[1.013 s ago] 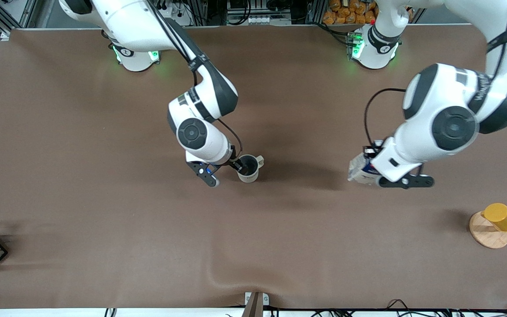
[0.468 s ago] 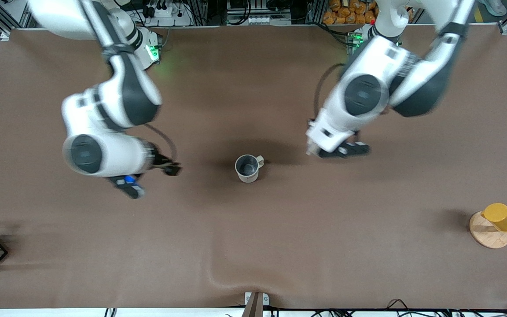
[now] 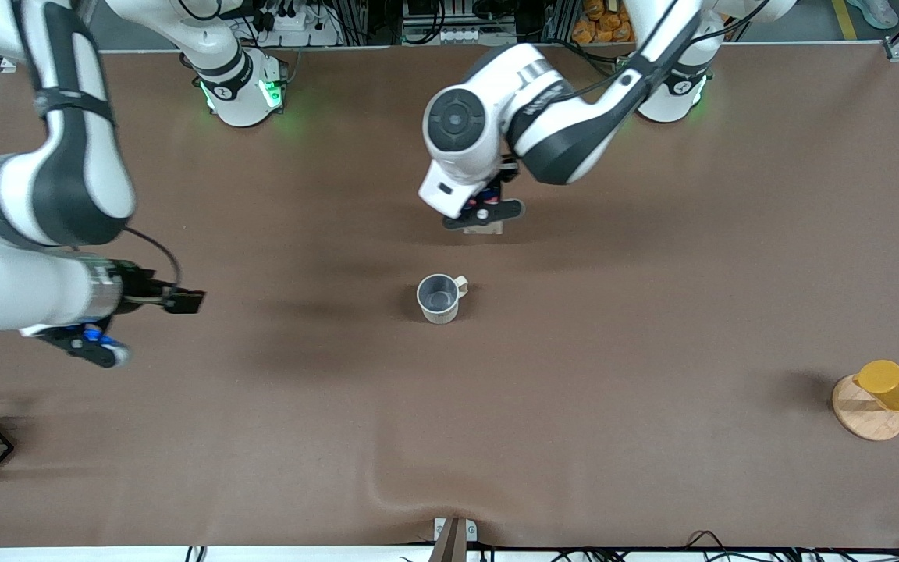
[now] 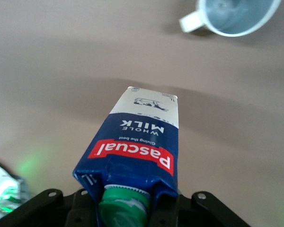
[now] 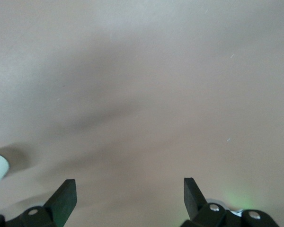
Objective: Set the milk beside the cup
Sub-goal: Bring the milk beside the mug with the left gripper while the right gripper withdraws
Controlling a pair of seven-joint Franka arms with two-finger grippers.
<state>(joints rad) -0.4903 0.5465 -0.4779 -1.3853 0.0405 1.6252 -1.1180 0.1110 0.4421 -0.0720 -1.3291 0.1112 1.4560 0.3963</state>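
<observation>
Two arms have both shifted in the last second. Our right gripper (image 3: 106, 343), which was at the cup (image 3: 439, 298) a second ago, has pulled away toward the right arm's end of the bench (image 3: 652, 468) and now hangs over bare surface, fingers spread wide with nothing between them. Our left gripper (image 3: 483, 212) has carried the milk (image 4: 139, 146) in from the left arm's end; it is closed on the carton near the green cap, with the carton's base pointing down toward the bench. From the front the milk is mostly hidden under the wrist, so we cannot say whether it touches the bench yet. It sits farther from the front camera than the cup and apart from it. We judge the carry nearly done: what remains is closing in beside the cup and setting down.
</observation>
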